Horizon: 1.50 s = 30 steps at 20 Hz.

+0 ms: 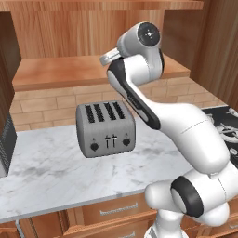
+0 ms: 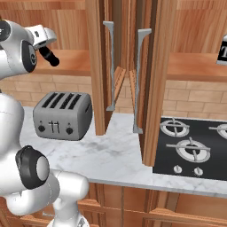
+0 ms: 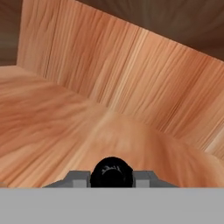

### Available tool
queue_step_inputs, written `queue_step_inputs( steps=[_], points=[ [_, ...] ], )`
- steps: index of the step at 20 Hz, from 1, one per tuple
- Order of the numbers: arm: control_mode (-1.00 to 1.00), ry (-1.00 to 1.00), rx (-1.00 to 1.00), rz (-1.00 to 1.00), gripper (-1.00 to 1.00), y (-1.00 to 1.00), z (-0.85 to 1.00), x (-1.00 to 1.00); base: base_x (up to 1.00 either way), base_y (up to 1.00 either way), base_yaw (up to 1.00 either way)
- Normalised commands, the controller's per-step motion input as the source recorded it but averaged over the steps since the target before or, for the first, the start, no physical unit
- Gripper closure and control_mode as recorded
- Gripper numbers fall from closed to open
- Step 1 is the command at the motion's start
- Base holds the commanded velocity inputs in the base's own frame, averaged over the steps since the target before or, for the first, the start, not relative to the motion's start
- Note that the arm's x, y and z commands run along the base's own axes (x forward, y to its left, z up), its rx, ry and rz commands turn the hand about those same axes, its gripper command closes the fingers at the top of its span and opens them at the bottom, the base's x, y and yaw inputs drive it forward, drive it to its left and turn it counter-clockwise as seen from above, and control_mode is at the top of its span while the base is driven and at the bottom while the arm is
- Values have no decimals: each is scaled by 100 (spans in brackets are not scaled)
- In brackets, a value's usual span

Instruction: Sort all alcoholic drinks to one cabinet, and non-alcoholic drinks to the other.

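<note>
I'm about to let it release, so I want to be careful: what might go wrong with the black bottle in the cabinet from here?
1. The small black bottle looks tilted in the gripper over the shelf; released like this, it may tip and roll off.
2. If it rolls off, it could hit the toaster below.

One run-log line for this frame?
hand: shut on small black bottle | place: over left cabinet shelf | doors: open | toaster: on counter
</note>
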Motion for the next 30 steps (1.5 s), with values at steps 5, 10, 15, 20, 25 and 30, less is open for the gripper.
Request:
queue_step_inputs(
  steps=[5,10,15,20,25,30],
  points=[
    [-100,0,0,0,100,0,-13,29,0,0,0],
    [-100,0,0,0,100,0,-18,30,0,0,0],
    [-100,0,0,0,100,0,-26,27,0,0,0],
    [-100,0,-3,0,100,0,-46,12,0,0,0],
    [-100,0,-3,0,100,0,-41,16,0,0,0],
    [-100,0,-1,0,100,0,-28,18,0,0,0]
  ],
)
